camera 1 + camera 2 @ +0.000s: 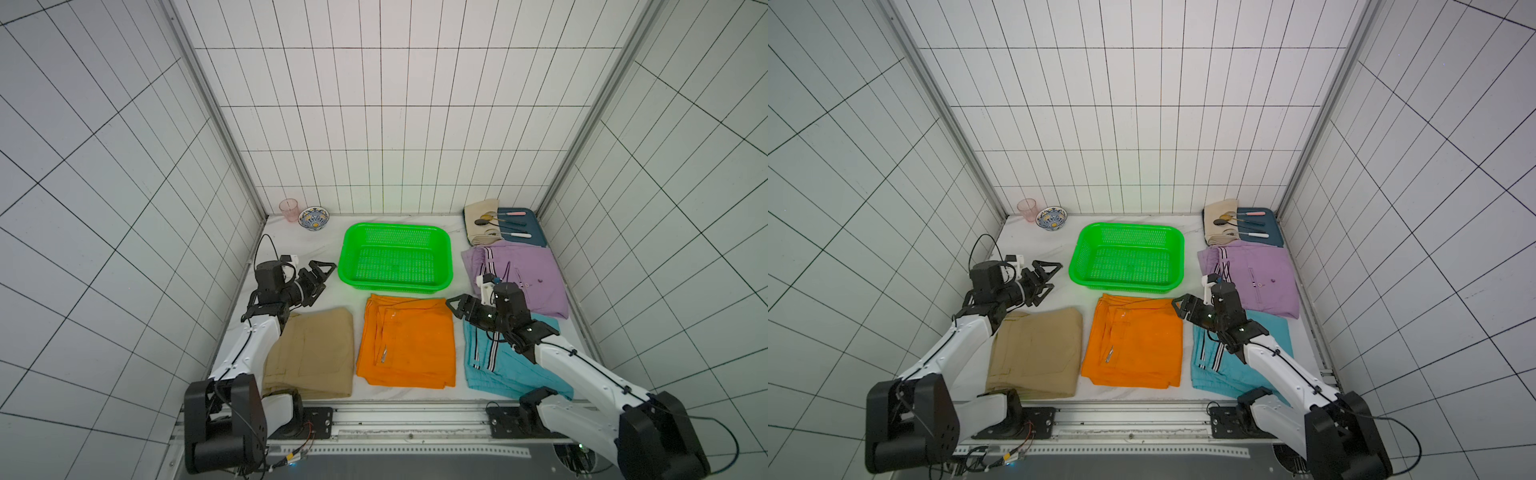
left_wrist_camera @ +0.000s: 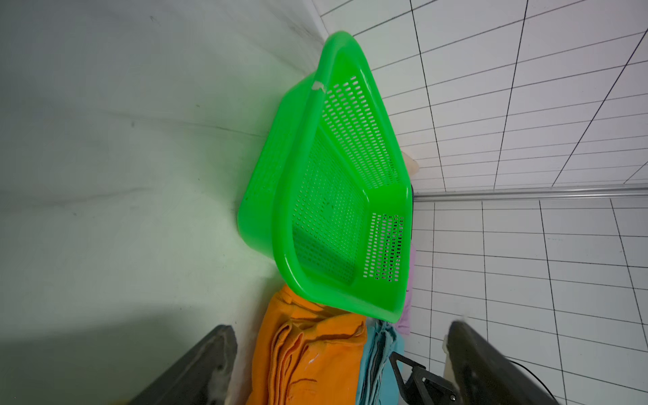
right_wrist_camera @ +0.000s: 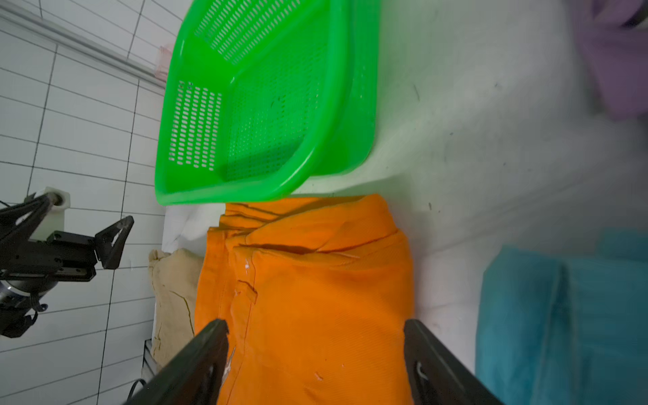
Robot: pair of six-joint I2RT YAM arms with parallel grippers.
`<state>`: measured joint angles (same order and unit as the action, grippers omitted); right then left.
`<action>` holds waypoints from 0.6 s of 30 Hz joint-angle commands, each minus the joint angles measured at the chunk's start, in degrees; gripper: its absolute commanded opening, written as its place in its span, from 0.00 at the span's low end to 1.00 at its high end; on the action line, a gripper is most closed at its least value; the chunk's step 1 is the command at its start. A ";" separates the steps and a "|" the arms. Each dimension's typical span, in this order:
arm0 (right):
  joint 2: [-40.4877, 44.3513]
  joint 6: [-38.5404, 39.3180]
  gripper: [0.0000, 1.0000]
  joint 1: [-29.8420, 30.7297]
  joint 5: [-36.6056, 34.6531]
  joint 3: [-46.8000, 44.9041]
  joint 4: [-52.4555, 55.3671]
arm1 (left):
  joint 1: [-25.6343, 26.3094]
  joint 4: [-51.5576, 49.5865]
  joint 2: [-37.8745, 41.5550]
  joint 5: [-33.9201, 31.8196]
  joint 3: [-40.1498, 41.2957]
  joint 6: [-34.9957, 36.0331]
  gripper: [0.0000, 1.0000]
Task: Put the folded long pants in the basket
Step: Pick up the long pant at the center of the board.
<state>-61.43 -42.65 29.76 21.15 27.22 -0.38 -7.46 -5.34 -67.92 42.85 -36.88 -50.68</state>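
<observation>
The right gripper (image 3: 314, 324) stood with its jaws spread wide and nothing pinched between them. In the right wrist view its dark fingers (image 3: 203, 354) framed the orange pants (image 1: 407, 340) beneath, though whether the tips touched the cloth could not be told. In both top views it hung over the far right corner of that orange square, just short of the near rim of the green basket (image 1: 395, 286). The left gripper (image 1: 322, 277) was likewise wide open and empty. It was held roughly level above the bare white tabletop (image 1: 291, 249), to the left of the basket and beyond the far edge of the khaki pants (image 1: 316, 353), apart from both. All four folded pants lay flat on the tabletop, outside the basket. The khaki, orange and light blue pants (image 1: 482, 374) formed the near row from left to right. The right arm crossed above the light blue ones, whose black-and-white side stripes showed beside it. The lilac pants (image 1: 528, 270), striped the same way, lay behind the light blue pair and to the right of the basket, their edges meeting. The basket sat upright at the middle of the table, just behind the orange pants. In the far right corner a cream cloth (image 1: 480, 220) bearing cutlery lay partly on a dark blue tray (image 1: 528, 237). In the far left corner a pink cup (image 1: 289, 210) stood beside a patterned bowl (image 1: 313, 218).
</observation>
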 commanded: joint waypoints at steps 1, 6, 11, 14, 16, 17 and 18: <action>-3.15 1.04 0.80 2.79 -3.77 1.91 3.54 | 0.24 -3.81 2.17 1.04 -1.37 -0.61 0.97; -8.06 2.84 0.78 3.05 -4.49 2.76 5.79 | 1.79 -2.40 3.01 3.25 -1.86 0.11 0.97; -12.93 2.71 0.78 3.43 -2.19 4.03 4.74 | 2.18 -4.03 4.57 2.57 -2.36 1.42 0.97; -15.79 2.18 0.75 3.46 -0.09 4.31 2.76 | 2.71 -4.06 5.40 2.24 -2.44 1.60 0.97; -17.10 2.09 0.65 3.46 0.83 4.64 1.94 | 3.25 -3.99 5.60 1.48 -2.36 1.59 0.97; -17.59 2.28 0.51 3.46 1.29 4.89 1.56 | 3.88 -3.97 5.41 1.11 -2.45 1.91 0.97; -17.74 2.46 0.35 3.46 1.44 5.14 1.52 | 4.54 -4.29 4.94 0.95 -2.76 2.35 0.97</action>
<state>-78.11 -40.56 32.77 20.80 30.06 1.91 -4.08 -9.26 -63.07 44.62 -37.60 -50.04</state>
